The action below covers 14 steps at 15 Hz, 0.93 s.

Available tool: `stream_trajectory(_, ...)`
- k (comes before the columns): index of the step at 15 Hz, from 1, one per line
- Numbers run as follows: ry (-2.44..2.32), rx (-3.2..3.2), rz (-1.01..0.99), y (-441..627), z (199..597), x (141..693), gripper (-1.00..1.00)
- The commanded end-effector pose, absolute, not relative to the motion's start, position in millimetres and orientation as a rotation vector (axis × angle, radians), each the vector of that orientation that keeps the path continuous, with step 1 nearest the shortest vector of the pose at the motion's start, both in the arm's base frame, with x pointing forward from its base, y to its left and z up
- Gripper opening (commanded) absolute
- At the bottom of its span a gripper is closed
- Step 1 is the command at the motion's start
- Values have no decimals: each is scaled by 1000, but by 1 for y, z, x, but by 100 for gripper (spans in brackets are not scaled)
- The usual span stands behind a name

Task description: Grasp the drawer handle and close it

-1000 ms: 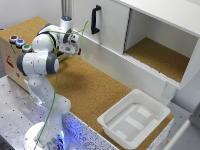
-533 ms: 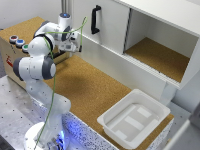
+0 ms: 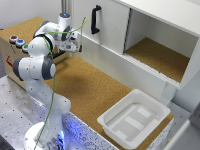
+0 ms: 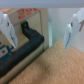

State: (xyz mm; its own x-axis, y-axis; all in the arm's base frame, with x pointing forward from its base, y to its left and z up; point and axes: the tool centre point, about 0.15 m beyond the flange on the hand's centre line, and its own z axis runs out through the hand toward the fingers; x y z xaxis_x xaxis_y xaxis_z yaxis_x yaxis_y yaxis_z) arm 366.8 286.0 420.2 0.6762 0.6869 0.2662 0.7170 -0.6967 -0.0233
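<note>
In the wrist view the drawer handle [image 4: 27,47] is a black curved bar on the tan wooden drawer [image 4: 22,22] front. My gripper [image 4: 40,45] is open, its white fingers [image 4: 9,31] spread wide, and the handle lies partly between them, nearer one finger. Whether a finger touches the handle I cannot tell. In the exterior view the gripper [image 3: 75,46] hangs at the side of the cork-topped box [image 3: 11,54] with coloured buttons [image 3: 19,42]. My arm hides part of the handle there.
A large white cabinet [image 3: 150,30] with an upright black door handle [image 3: 95,20] and an open compartment stands behind. A white plastic tub [image 3: 132,117] sits on the cork surface [image 3: 85,85] at the exterior view's right.
The arm's elbow has dropped a little and the gripper has edged slightly along the box side. The gripper stays open.
</note>
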Motion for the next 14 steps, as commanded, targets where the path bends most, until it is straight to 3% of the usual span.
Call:
stream_trajectory(1,-1475,-2672,-320,345,478,387,100)
stream_trajectory(7,-1898,-2439,-322,406,512,384,100)
stream_trajectory(14,-2276,-2122,-243,467,506,349,100)
